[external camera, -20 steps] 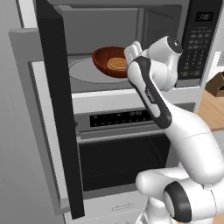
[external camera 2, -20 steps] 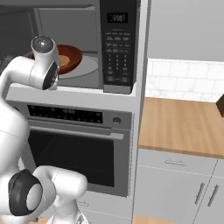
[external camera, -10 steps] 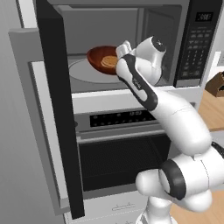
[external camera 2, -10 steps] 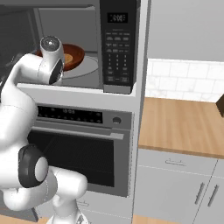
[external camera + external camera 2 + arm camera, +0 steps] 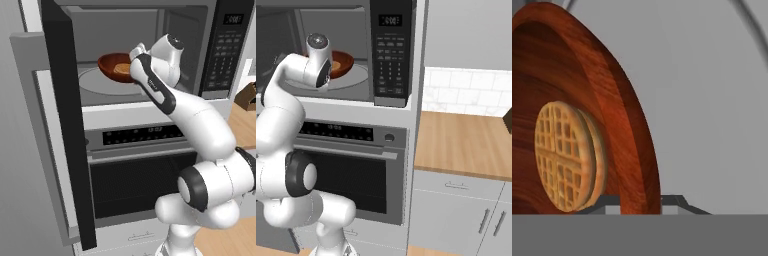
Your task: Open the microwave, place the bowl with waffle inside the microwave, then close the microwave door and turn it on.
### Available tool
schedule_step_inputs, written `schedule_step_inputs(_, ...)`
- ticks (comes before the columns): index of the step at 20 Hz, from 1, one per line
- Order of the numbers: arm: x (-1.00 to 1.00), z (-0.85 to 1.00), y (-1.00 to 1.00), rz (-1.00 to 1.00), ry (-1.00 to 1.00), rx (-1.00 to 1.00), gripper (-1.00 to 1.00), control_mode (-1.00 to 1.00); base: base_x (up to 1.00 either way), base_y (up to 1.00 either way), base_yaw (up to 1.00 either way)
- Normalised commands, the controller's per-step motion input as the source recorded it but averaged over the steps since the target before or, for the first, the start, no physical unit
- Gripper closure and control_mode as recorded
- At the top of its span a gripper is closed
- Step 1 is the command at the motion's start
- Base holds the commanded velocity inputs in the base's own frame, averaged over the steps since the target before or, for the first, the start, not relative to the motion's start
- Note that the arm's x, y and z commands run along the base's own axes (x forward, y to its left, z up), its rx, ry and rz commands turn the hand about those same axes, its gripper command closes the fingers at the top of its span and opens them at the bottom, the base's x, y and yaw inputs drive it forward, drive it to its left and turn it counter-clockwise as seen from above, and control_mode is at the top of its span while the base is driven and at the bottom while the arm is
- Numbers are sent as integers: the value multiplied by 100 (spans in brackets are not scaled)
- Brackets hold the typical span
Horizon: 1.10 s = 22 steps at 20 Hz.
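Note:
The microwave [image 5: 225, 50] [image 5: 388, 55] stands with the microwave door [image 5: 62, 125] swung wide open to the left. My gripper [image 5: 131, 68] [image 5: 644, 202] reaches into the grey cavity and is shut on the rim of the reddish-brown bowl [image 5: 111, 64] [image 5: 345, 61] [image 5: 619, 115]. One fingertip sits inside the rim and one outside. The golden waffle [image 5: 122, 67] [image 5: 564, 162] lies in the bowl. The bowl is over the round turntable [image 5: 95, 82] [image 5: 358, 76]; whether it touches the turntable I cannot tell.
Below the microwave is the oven [image 5: 140, 150] [image 5: 351, 150] with its horizontal bar handle. A wooden counter [image 5: 466, 145] with grey cabinets under it runs to the right. A dark object [image 5: 247, 95] sits at the counter's edge.
The arm has stretched further into the cavity, carrying the bowl with the waffle leftward and deeper over the turntable. The grip has stayed shut.

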Motion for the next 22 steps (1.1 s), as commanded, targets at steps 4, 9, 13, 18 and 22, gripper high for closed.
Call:
schedule_step_inputs(4,36,-19,7,0,0,0,100,-100,0,0,0)
schedule_step_inputs(9,0,0,3,0,0,0,100,-100,0,0,0)
schedule_step_inputs(13,0,0,0,0,0,0,-100,-100,0,0,0)
schedule_step_inputs(18,0,0,0,0,0,0,-100,-100,0,0,0)
schedule_step_inputs(22,0,0,0,0,0,0,-100,-100,0,0,0)
